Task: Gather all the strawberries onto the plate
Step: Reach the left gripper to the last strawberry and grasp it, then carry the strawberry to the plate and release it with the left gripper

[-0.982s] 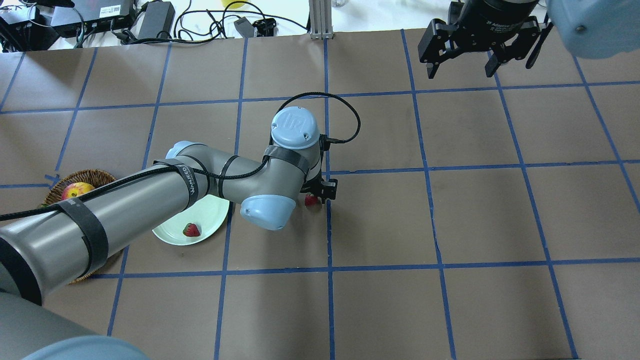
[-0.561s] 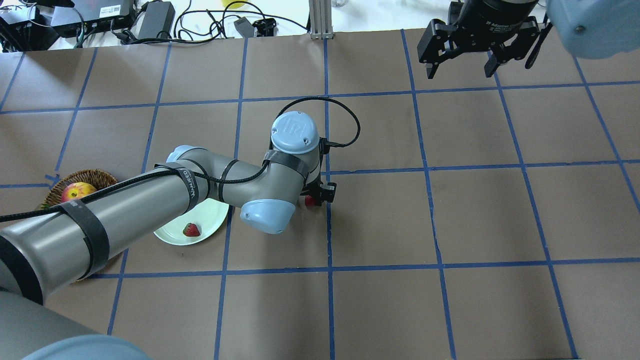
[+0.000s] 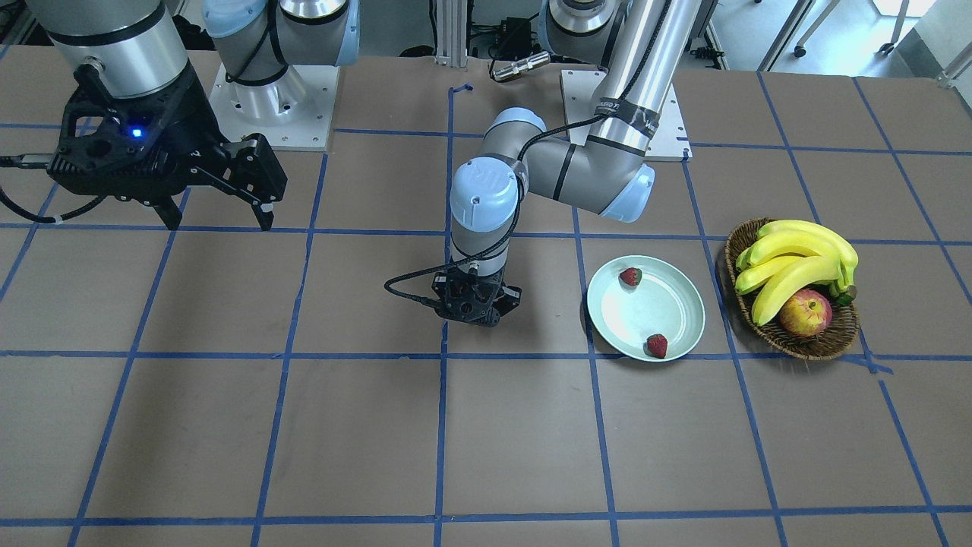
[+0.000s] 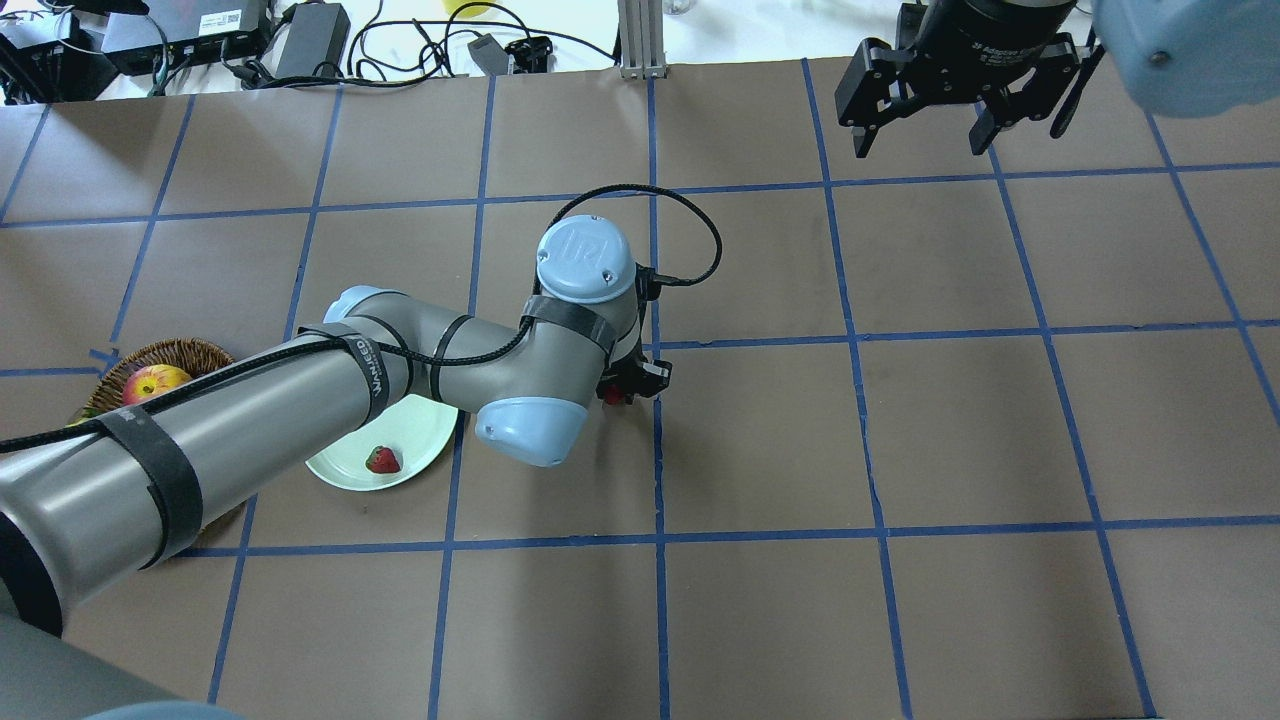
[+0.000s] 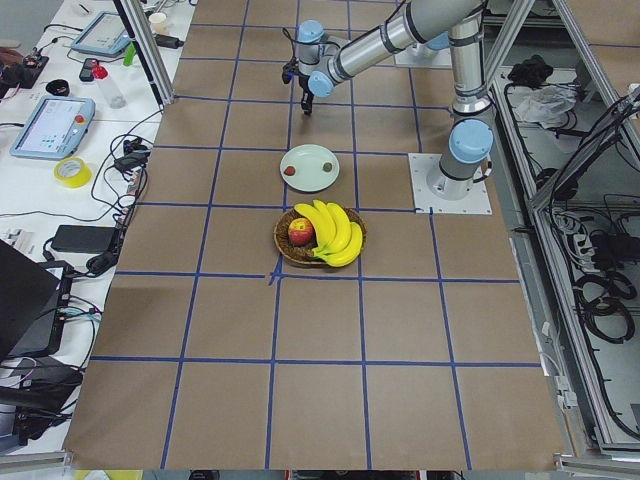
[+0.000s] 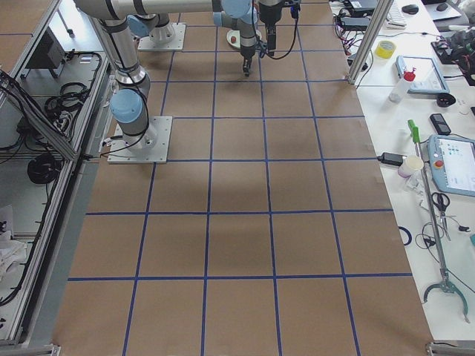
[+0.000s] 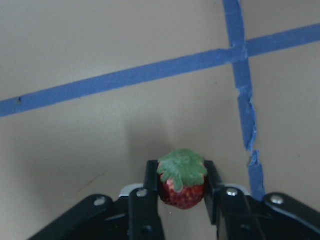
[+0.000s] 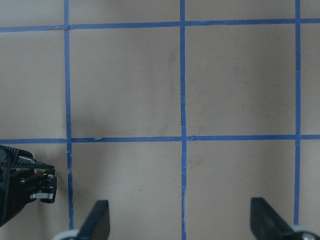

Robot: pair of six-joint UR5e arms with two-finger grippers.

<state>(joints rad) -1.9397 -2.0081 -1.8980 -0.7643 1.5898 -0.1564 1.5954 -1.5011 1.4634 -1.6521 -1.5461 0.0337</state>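
left pincer [image 7: 181, 175]: narrowed, strawberry [image 7: 182, 191] gripped between its fingers | right pincer [image 8: 182, 220]: spread wide, held well apart from left pincer | plate [image 3: 654, 308]: two strawberries [image 3: 630, 276] [image 3: 657, 346] carried, near left pincer

Wicker basket [image 3: 792, 347] well in from the table's end — bananas [image 3: 797, 254] and an apple [image 3: 805, 313] inside, touching. Brown table [image 3: 228, 425] gridded with blue tape [image 3: 441, 425]. Cables and power bricks [image 4: 310, 40] beyond the far edge — yellow tape roll [image 5: 72, 171] alongside.
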